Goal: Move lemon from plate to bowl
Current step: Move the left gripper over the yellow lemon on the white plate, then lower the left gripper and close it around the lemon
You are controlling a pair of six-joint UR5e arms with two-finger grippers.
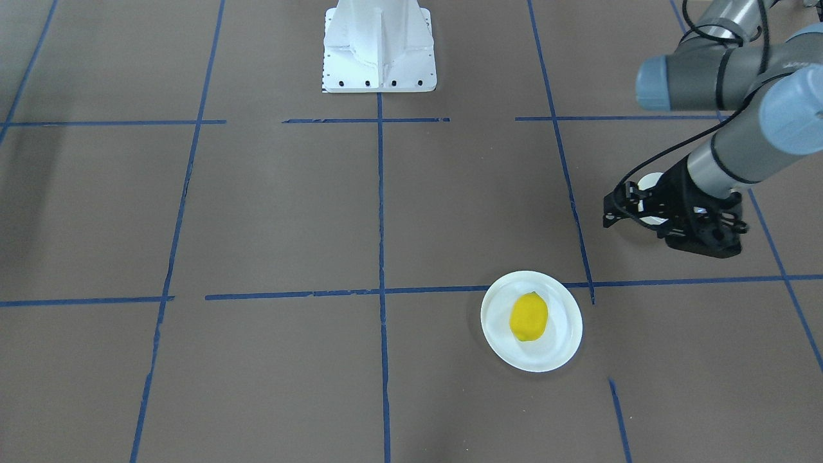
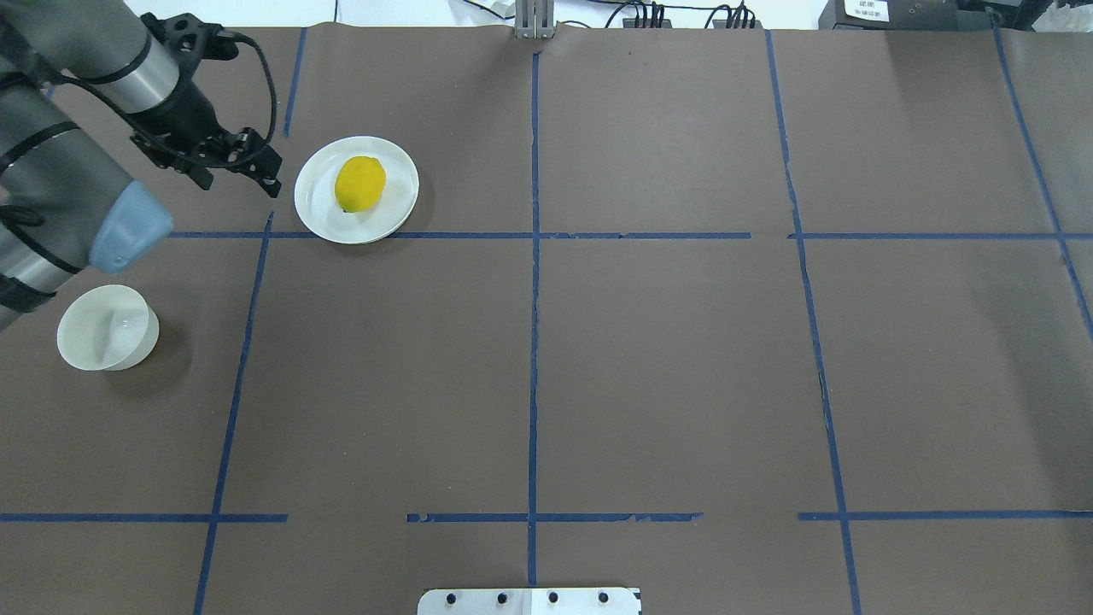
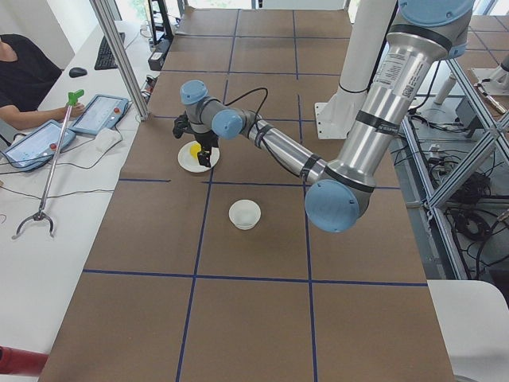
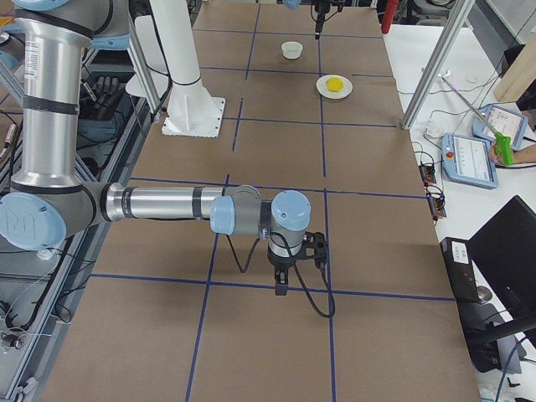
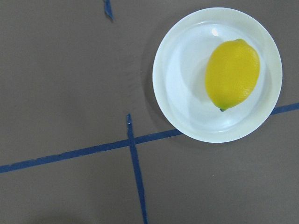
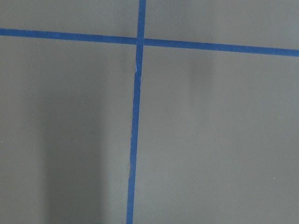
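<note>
The yellow lemon [image 2: 359,183] lies on the flat white plate [image 2: 316,205]. It also shows in the front view [image 1: 528,316] and the left wrist view [image 5: 232,73]. The small deep bowl [image 2: 107,327] stands empty, nearer the robot and further to its left. In the front view the bowl [image 1: 651,182] is partly hidden behind the left arm. My left gripper [image 2: 271,181] hangs above the table just beside the plate's rim, on the bowl's side. Its fingers look wide open and empty. My right gripper [image 4: 280,291] points down over bare table far from the dishes. I cannot tell its state.
The white robot base [image 1: 379,45] stands at the table's robot side. Blue tape lines [image 2: 534,256] cross the brown table cover. A metal post [image 3: 127,64] and tablets [image 3: 99,114] stand along the operators' side.
</note>
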